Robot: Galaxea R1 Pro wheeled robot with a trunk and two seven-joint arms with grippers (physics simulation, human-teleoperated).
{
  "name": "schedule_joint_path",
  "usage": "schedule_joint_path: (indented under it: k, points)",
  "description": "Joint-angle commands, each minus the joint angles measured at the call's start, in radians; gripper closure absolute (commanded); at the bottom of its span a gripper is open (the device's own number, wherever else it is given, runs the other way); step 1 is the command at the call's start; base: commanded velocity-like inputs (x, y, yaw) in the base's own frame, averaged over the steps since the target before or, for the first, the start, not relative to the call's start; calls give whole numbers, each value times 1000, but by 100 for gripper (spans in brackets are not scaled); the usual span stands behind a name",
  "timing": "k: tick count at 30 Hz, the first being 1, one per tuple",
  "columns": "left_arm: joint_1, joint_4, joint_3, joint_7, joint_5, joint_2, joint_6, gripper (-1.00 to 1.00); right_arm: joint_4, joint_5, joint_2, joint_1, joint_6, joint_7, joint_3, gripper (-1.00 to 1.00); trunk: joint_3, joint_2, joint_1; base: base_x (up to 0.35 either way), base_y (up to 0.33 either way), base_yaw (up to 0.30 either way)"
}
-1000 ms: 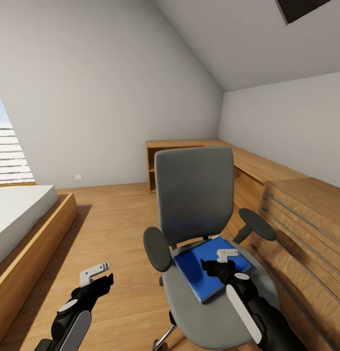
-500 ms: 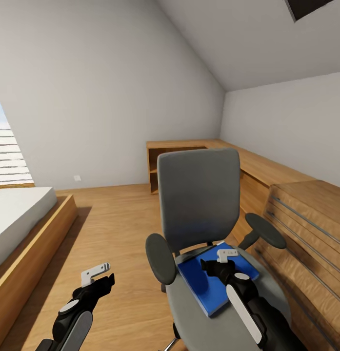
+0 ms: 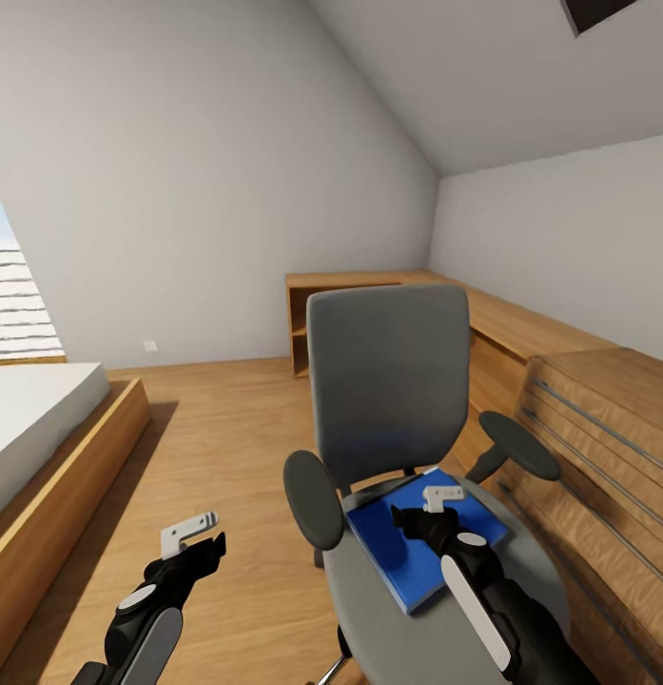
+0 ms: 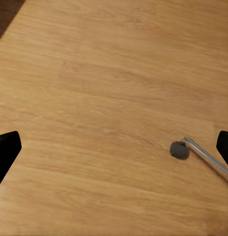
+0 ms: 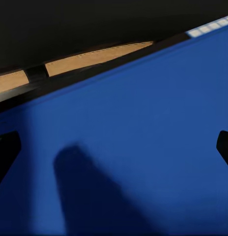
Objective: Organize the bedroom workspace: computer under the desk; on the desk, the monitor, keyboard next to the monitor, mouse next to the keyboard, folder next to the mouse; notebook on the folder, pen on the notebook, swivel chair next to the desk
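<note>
Here, right tool [image 3: 419,515] wide above folder [image 3: 407,557], on swivel chair [image 3: 388,381]; left tool [image 3: 200,538] wide

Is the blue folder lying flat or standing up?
Lying flat. The blue folder rests on the swivel chair seat, its broad cover facing up under the open right pincer.

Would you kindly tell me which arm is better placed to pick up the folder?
Right. The right gripper hangs open directly over the blue folder on the chair, while the left gripper hovers over bare floor, well aside.
</note>
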Motion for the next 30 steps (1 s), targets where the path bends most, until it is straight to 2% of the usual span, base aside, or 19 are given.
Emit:
schedule_joint_path:
  k: [1,11,30]
  points:
    - [-1,-1,-3,10,9,1,1,-100,-1,-10,-1,-1,2,-10,3,-100,-4,-8,4,0,0,0]
    - [-1,-3,-2,11,9,2,1,-100,-1,-10,-1,-1,3,-10,3,-100,-36,-78,42,0,0,0]
    - [-1,1,0,11,10,3,1,-100,-1,-10,-1,-1,3,-10,3,-100,-36,-78,42,-7,-1,0]
